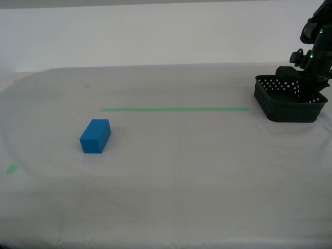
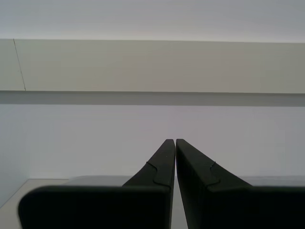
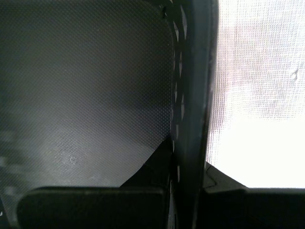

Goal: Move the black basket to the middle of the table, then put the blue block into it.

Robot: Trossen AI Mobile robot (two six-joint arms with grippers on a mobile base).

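while perforated, the black basket (image 1: 288, 99) looks square, round-cornered.

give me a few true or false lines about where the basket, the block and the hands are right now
1. The black basket sits at the middle of the table. False: it is near the exterior view's right edge.
2. The blue block lies outside the basket. True.
3. My first hand straddles the basket's wall. True: one finger inside, one outside.
4. My second hand holds the block. False: its fingers are together on nothing.
5. The green tape line runs between block and basket. True.
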